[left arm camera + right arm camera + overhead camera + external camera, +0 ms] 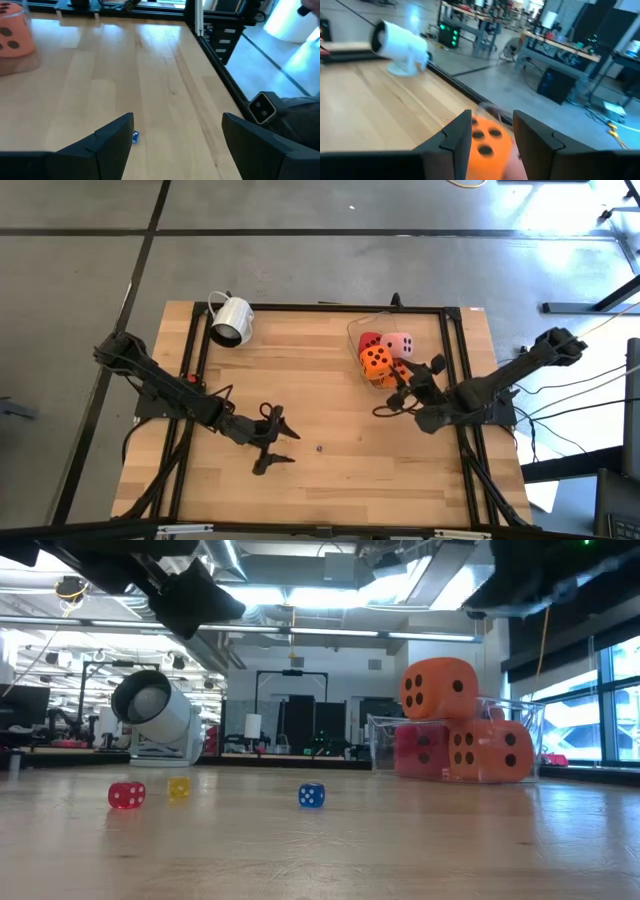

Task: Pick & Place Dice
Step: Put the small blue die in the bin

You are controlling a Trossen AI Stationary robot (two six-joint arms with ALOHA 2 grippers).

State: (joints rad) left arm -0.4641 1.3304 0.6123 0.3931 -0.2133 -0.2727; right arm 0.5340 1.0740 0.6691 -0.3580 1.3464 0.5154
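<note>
Orange, red and pink dice (383,356) sit piled in the clear box (356,330) at the far right of your worktop (330,470), one orange die (439,689) on top. Your right tool (492,131) hangs just near of the box, its fingers above the dice, with none between them. Your left tool (275,440) waits wide open and empty over the near middle. Your white lamp stands at the far left.
</note>
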